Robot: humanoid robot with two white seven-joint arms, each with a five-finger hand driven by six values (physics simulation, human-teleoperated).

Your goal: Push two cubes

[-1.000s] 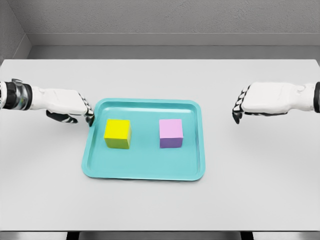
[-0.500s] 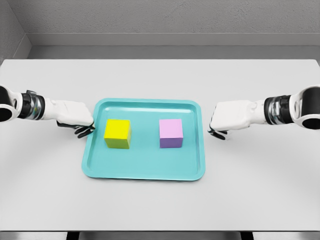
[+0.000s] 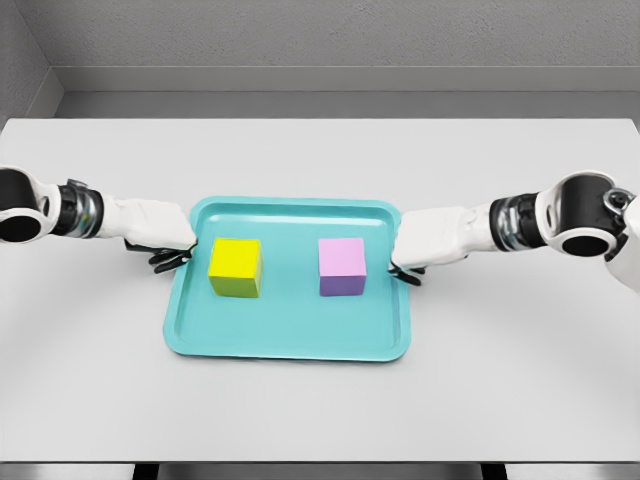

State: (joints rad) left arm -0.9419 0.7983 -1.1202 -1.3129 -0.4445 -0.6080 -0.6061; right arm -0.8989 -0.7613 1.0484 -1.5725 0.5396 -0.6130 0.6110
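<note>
A yellow cube [image 3: 236,267] sits in the left half of a teal tray [image 3: 290,335], and a pink-purple cube [image 3: 342,266] sits in the right half. My left hand [image 3: 172,248] hovers at the tray's left rim, a short gap from the yellow cube, with its fingers curled under and holding nothing. Over the tray's right rim is my right hand [image 3: 408,260], a little right of the pink cube, fingers curled down and empty. Neither hand touches a cube.
The tray lies in the middle of a white table [image 3: 320,160]. A grey wall runs behind the table's far edge.
Both hands have moved inward and lower: the left from beside the tray's left corner to its rim near the yellow cube, the right from far right to the right rim.
</note>
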